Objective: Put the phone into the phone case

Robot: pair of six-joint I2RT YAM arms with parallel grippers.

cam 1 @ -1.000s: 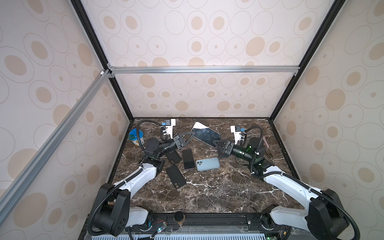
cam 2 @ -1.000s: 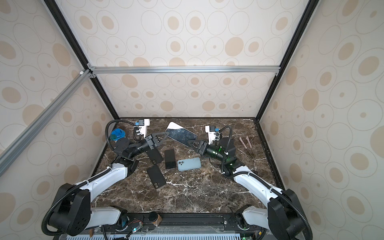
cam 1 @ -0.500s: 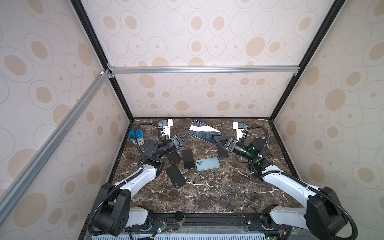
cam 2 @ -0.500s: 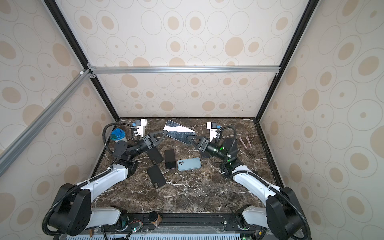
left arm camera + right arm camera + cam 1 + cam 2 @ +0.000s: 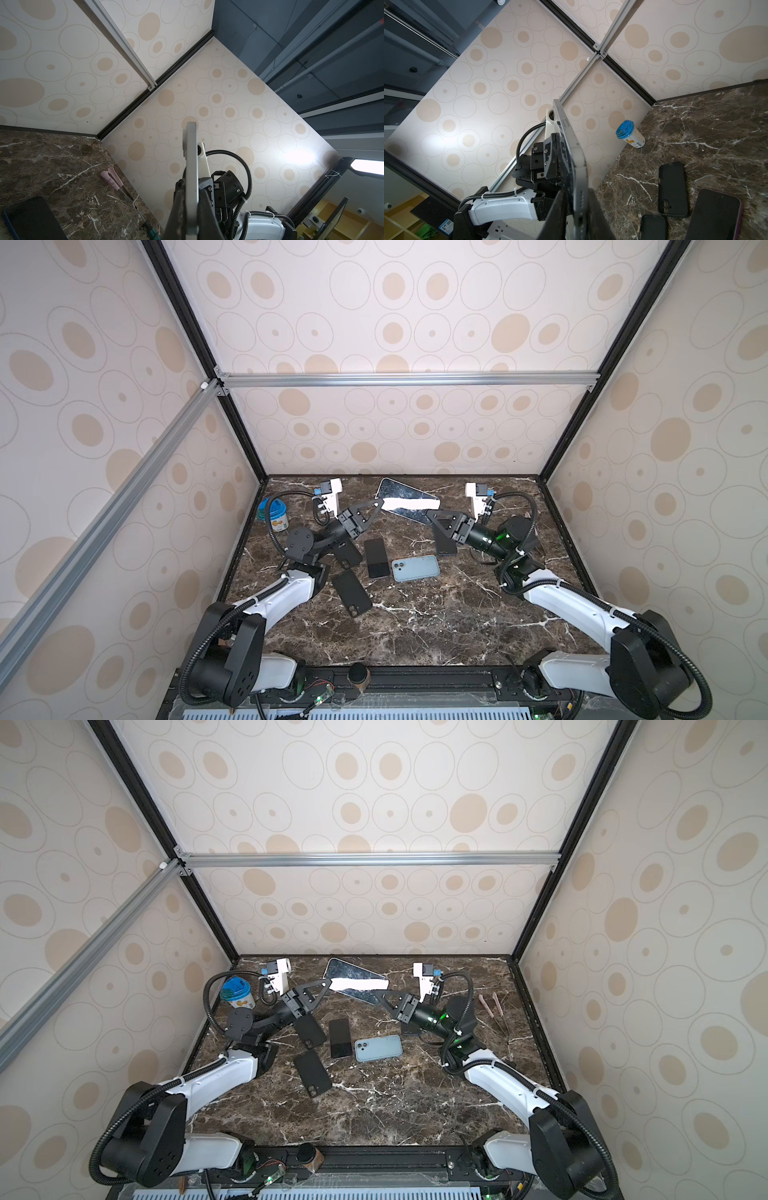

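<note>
The phone (image 5: 409, 499) (image 5: 355, 979) hangs tilted in the air above the back of the marble table, its screen reflecting light. My left gripper (image 5: 380, 502) (image 5: 191, 193) is shut on its left end. My right gripper (image 5: 428, 512) (image 5: 576, 191) straddles the phone's right end (image 5: 571, 155), fingers close on both sides; contact is unclear. A black phone case (image 5: 351, 593) (image 5: 672, 189) with a camera cutout lies flat on the table in front of the left arm. Another black case (image 5: 347, 551) lies partly under that arm.
On the table lie a black phone (image 5: 377, 558), a light blue phone (image 5: 415, 567) and a dark one (image 5: 444, 541) under the right gripper. A blue-lidded cup (image 5: 274, 516) stands at back left. Pink-handled tools (image 5: 486, 1004) lie by the right wall.
The phone has been tipped flatter and moved slightly back. My right gripper's jaws have narrowed around its right end. My left gripper has kept its grip.
</note>
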